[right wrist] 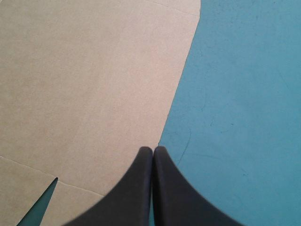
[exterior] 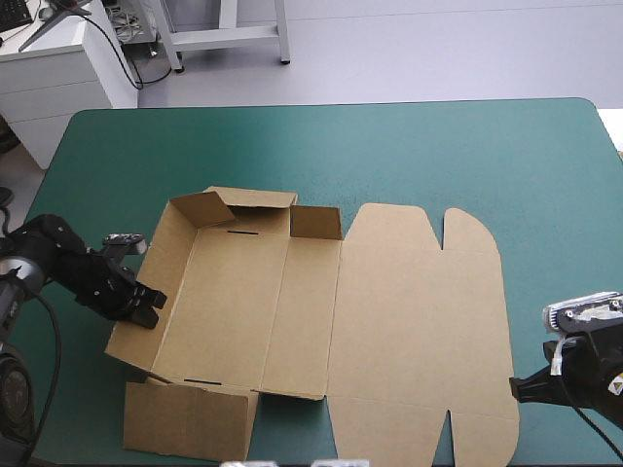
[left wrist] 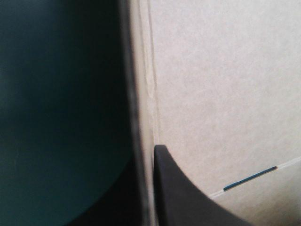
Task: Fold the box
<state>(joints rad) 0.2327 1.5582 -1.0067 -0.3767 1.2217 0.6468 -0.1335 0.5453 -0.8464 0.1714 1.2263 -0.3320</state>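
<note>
The teal-green worktop [exterior: 467, 156] carries the brown cardboard box [exterior: 234, 302], a cut sheet half-formed, with its side and far walls up and its broad lid panel [exterior: 419, 321] flat. To do this step well, I judge, the raised side wall [exterior: 131, 348] wants holding upright and square on its crease while the flat near flap [exterior: 190, 420] is brought up and tucked against it. The left arm's black fingers [left wrist: 188, 202] are pinched almost together on that wall, which stands edge-on between them, with the base panel to one side and bare cover to the other. The right arm's black fingers [right wrist: 141, 188] are pressed together on nothing, their tip just over the lid's straight side edge.
</note>
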